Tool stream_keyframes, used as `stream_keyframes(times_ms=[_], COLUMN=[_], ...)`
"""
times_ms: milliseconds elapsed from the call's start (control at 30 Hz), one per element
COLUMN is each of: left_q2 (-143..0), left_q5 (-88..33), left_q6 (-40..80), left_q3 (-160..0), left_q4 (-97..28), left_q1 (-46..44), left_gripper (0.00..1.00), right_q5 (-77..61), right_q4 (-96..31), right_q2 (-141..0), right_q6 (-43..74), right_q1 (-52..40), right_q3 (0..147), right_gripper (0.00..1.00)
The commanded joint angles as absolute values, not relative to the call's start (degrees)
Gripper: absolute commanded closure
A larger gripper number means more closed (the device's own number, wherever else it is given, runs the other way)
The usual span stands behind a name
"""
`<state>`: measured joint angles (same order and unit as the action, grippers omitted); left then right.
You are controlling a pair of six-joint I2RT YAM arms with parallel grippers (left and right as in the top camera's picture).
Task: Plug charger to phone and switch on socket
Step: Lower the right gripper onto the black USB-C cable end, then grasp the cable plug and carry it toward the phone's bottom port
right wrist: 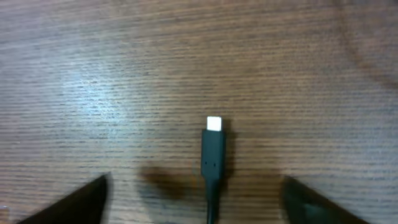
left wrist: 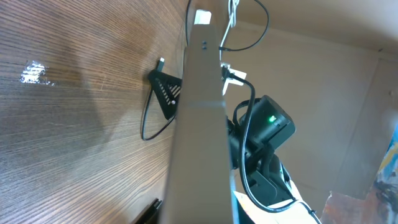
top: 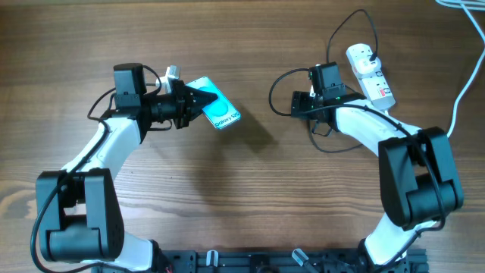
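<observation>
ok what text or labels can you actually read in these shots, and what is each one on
"Galaxy S25": on the teal screen of the phone, overhead view, small but legible.
Red marking on the socket: too small to read.
Charger plug, right wrist view: no marking visible.
Left wrist view: no readable text.

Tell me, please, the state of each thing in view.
Teal-screened rectangular smartphone: lifted, tilted, screen lit.
Left pincer: shut on the smartphone.
Right pincer: open, holding nothing.
Thin black charger cable's plug tip: loose, not in the smartphone.
White elongated power strip: switch position unreadable.
</observation>
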<state>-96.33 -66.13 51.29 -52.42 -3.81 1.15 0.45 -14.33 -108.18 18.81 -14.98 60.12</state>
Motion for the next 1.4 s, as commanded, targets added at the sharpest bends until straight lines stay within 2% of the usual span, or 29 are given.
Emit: stream_keyframes(times_ms=[0,100,133,200,267,400,500,567,600,767,867,1067,1200,1367], left_q2=[-96.44,-96.44,-96.44,-96.44,-96.44,-96.44,-96.44,-96.44,-96.44,-96.44,-96.44,-96.44,-96.44,-96.44], left_q5=[-68.55,-68.55,-68.55,-68.55,-68.53,-68.53,-68.60,-69.28,-69.45,-69.45,-69.45,-73.93,-79.83,-80.34], left_q6=[49.89,49.89,49.87,49.89,49.89,49.89,50.00,50.11,50.13,50.13,50.09,41.43,41.15,41.28], left_q3=[-52.66,-52.66,-52.66,-52.66,-52.66,-52.66,-52.66,-52.66,-52.66,-52.66,-52.66,-52.66,-52.69,-52.69], left_q4=[-3.64,-3.62,-3.62,-3.62,-3.62,-3.62,-3.66,-4.14,-4.25,-4.25,-4.23,-0.16,9.82,17.63], left_q1=[1.23,1.23,1.23,1.23,1.23,1.23,1.23,1.23,1.23,1.23,1.23,1.30,1.41,1.41], left_gripper=[0.96,0.96,0.96,0.96,0.96,0.96,0.96,0.96,0.96,0.96,0.96,0.96,0.96,0.96], right_q5=[0.95,0.97,0.95,0.95,0.95,0.97,1.28,1.41,1.41,0.69,-4.86,-37.19,-54.74,-73.12], right_q4=[-15.40,-14.96,-14.50,-13.98,-14.13,-14.13,-14.02,-14.20,-14.28,-17.96,-22.65,-32.99,-39.94,-46.48], right_q2=[-108.53,-108.53,-108.53,-108.53,-108.64,-111.53,-114.61,-116.31,-116.33,-116.05,-114.04,-101.71,-96.55,-96.16], right_q6=[19.97,20.01,19.99,19.99,19.94,19.99,19.86,19.68,19.70,19.44,16.36,3.03,-5.13,-15.99], right_q1=[-14.94,-14.94,-14.94,-14.94,-14.94,-14.96,-14.94,-14.94,-14.94,-14.94,-14.61,-14.50,-14.50,-14.52], right_q3=[58.48,58.48,58.48,58.48,58.48,58.48,58.48,58.48,58.48,59.13,62.41,67.18,67.16,66.65], right_gripper=[0.00,0.01,0.09,0.37,0.57,0.59,0.70,0.91,0.95,0.96,0.96,0.96,0.95,0.95])
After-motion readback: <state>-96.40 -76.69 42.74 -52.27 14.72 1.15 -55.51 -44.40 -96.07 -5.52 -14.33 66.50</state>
